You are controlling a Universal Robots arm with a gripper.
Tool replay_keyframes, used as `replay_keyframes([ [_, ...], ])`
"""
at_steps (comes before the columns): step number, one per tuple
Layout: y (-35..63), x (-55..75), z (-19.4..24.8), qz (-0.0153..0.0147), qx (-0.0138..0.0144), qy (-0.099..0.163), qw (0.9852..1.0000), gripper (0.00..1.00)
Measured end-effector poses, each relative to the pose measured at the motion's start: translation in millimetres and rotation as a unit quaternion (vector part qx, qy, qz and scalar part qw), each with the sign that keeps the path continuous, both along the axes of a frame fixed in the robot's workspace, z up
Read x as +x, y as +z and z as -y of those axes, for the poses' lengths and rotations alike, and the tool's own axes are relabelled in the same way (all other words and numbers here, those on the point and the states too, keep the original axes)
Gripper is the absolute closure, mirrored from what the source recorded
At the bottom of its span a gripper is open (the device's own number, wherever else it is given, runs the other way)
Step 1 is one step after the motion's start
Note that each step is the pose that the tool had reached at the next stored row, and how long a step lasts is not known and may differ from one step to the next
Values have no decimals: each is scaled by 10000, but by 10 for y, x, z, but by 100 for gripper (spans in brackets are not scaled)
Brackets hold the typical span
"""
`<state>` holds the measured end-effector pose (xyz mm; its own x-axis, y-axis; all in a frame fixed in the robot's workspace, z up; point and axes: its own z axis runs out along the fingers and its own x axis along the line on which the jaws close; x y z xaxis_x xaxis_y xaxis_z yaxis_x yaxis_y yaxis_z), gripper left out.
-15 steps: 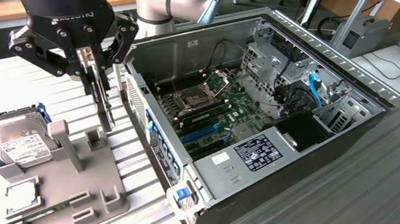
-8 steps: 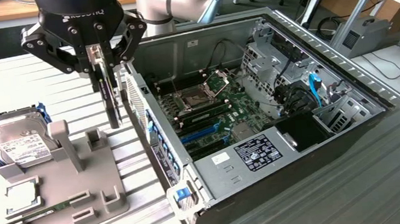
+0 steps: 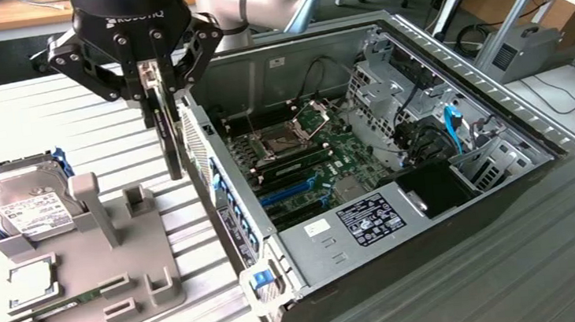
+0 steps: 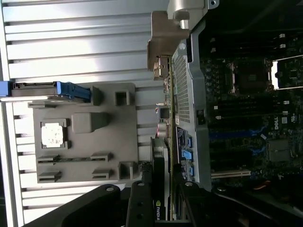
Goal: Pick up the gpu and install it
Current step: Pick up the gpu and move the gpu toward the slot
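One gripper [image 3: 154, 95] is clamped on one gpu [image 3: 171, 148]. You see the gpu hanging upright in the upper left of the exterior view, above the table [image 3: 61, 111], between one grey holder [image 3: 132, 247] and one open computer case [image 3: 322, 241]. One hard drive [image 3: 23, 206] and one green memory stick [image 3: 64, 307] sit in the holder. Your wrist view adds a small green logo [image 4: 157, 209] on the gpu's edge. Your exterior view adds one blue cable [image 3: 454, 129] inside the case.
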<state>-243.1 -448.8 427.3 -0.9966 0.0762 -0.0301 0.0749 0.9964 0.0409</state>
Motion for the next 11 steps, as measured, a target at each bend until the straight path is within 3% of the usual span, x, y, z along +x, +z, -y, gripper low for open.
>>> replay_keyframes([
  [11, 0, 146, -31, 0, 0, 0, 10000, 73],
])
